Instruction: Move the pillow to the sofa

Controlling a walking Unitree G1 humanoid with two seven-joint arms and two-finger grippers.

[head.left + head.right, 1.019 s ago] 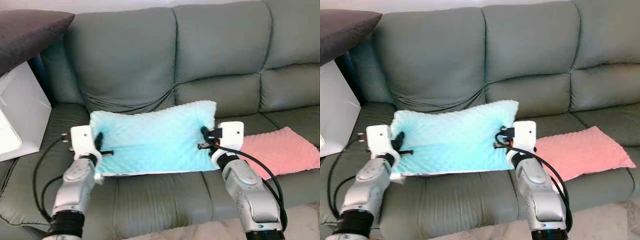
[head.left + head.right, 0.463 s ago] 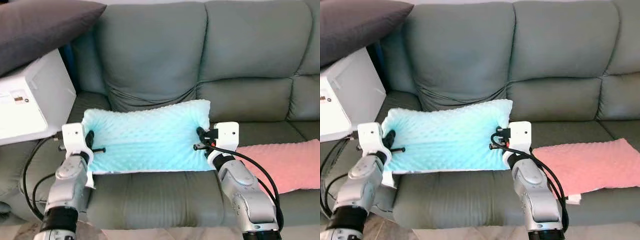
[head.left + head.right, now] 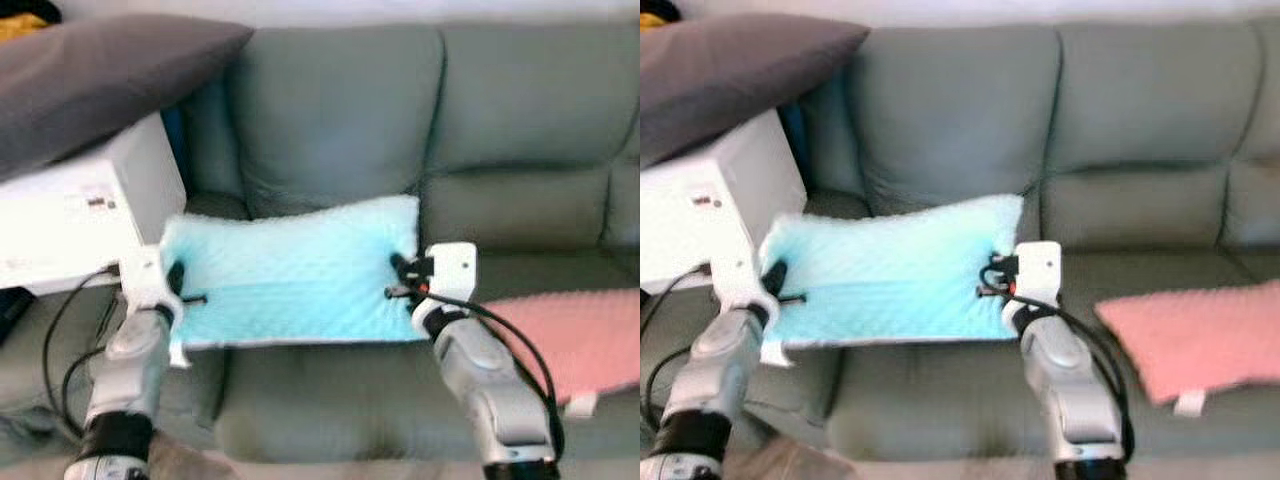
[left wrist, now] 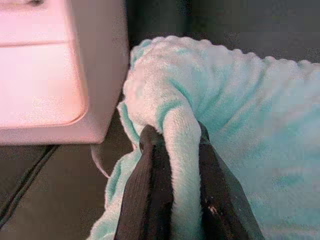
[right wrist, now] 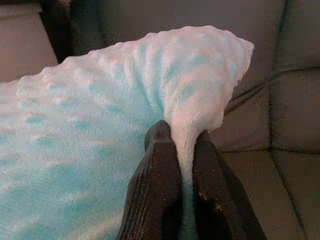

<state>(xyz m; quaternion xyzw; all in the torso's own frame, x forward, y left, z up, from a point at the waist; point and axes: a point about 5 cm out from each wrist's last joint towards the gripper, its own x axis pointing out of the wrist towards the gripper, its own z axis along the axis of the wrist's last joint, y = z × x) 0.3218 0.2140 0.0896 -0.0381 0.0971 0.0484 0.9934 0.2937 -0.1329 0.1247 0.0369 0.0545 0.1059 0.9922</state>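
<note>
Both claws are pinching the same thing. My left gripper [image 4: 175,165] is squeezed tight on a fold at 1 short end of the blue pillow [image 3: 295,275], and my right gripper [image 5: 182,165] is squeezed tight on a fold at the other short end. In each wrist view I can see the 2 black fingers with fluffy blue cloth bunched between them.

I hold the pillow stretched out flat between my 2 arms. Its long side runs across me, from my left arm to my right arm. It hangs just over the front of the grey sofa [image 3: 520,120], above the seat cushions. I cannot tell if its far edge is touching the seat or the backrest yet.

So the sofa seat lies straight ahead of the claws and a little below them. I think the next move is to push both arms forward and down together, then let go. Both arms are about as near to the seat as each other, so they should go at the same speed to keep the pillow level.

A white box [image 3: 90,215] sits on the sofa arm close to my left claw, with a dark grey pillow [image 3: 110,75] on top. A pink pillow [image 3: 570,340] lies on the seat off to my right. The gap between them looks like the right spot.
</note>
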